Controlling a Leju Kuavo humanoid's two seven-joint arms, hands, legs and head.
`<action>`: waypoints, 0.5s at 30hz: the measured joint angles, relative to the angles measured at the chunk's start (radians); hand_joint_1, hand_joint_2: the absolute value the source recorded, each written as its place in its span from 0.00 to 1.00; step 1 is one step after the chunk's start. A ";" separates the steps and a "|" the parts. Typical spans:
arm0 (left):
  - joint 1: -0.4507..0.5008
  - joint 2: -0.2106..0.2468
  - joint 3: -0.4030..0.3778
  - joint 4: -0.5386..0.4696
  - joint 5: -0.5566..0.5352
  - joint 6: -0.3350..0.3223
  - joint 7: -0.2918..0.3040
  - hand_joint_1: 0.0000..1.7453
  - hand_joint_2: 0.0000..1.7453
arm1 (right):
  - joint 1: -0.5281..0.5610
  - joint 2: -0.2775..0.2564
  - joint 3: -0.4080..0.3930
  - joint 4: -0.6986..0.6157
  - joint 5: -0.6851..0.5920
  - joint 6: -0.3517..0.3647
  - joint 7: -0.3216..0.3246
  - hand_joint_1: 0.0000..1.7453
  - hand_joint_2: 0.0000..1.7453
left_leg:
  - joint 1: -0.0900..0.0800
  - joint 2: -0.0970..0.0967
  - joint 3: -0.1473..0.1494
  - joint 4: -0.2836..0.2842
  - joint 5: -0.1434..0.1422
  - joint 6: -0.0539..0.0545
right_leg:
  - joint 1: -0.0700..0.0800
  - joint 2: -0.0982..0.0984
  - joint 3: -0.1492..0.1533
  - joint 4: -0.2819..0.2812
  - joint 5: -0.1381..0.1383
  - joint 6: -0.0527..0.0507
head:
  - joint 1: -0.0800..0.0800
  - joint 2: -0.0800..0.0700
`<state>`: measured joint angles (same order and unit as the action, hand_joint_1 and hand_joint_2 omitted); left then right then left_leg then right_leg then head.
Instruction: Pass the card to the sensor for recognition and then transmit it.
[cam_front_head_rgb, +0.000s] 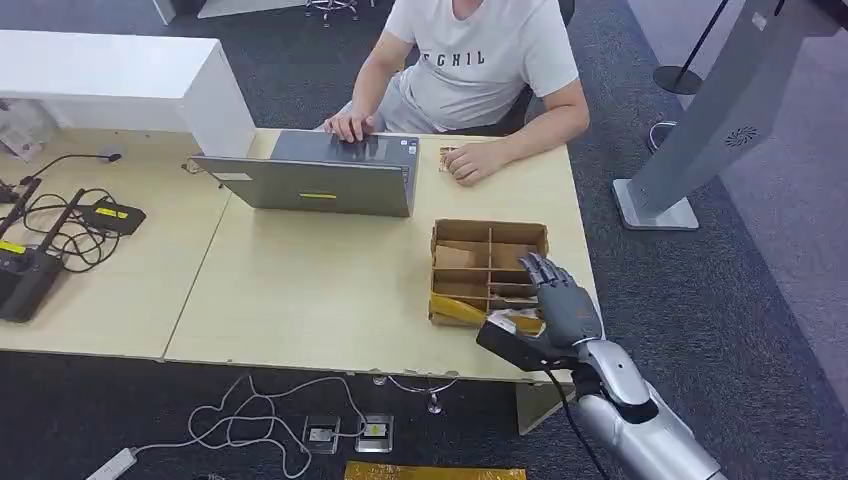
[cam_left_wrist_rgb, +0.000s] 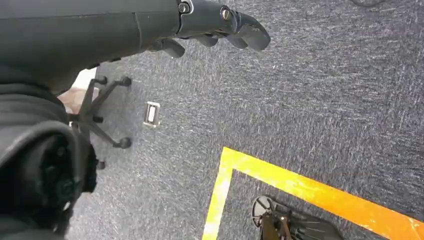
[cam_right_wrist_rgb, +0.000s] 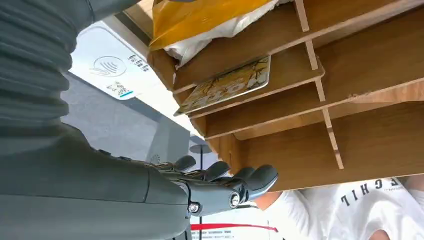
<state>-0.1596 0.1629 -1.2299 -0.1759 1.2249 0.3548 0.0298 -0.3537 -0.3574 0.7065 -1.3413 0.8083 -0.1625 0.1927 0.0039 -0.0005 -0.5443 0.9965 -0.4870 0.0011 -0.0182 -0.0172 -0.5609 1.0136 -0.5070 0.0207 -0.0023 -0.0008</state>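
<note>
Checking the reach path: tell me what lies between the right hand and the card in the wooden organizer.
In the right wrist view, the right hand hovers apart from the card in the wooden organizer; between them lie only the organizer's thin divider walls and an empty compartment.

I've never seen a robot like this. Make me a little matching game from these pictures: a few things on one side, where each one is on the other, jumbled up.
Things:
1. card
2. laptop
3. right hand
4. left hand

Places:
A. hanging over the grey carpet, near the yellow floor tape
B. lying in a compartment of the wooden tray
C. on the table, under the person's hand
D. at the near right corner of the wooden tray, fingers spread

Pairs: 1-B, 2-C, 3-D, 4-A
</note>
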 joint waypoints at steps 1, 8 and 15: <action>0.000 0.000 0.000 0.000 0.000 0.000 0.000 0.00 0.00 | 0.000 0.000 0.000 0.000 0.000 0.000 0.000 0.00 1.00 | 0.000 0.000 0.000 0.000 0.000 0.000 | 0.000 0.000 0.000 0.000 0.000 0.000 | 0.000 0.000; 0.000 0.000 0.000 0.000 -0.006 -0.006 -0.002 0.00 0.00 | 0.006 0.000 0.000 0.000 0.009 0.000 0.004 1.00 1.00 | 0.000 0.000 0.000 0.000 0.000 0.000 | 0.000 0.000 0.000 0.000 0.000 0.000 | 0.000 0.000; 0.000 0.001 0.000 0.000 -0.008 -0.009 -0.003 0.00 0.00 | 0.010 0.000 0.000 -0.001 0.021 0.015 0.010 1.00 1.00 | 0.000 0.000 0.000 0.000 0.000 0.000 | 0.000 0.000 0.000 0.000 0.000 0.000 | 0.000 0.000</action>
<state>-0.1597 0.1637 -1.2299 -0.1759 1.2165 0.3460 0.0267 -0.3439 -0.3571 0.7068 -1.3420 0.8297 -0.1472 0.2029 0.0039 -0.0004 -0.5442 0.9965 -0.4870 0.0011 -0.0182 -0.0171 -0.5609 1.0136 -0.5070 0.0207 -0.0023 -0.0008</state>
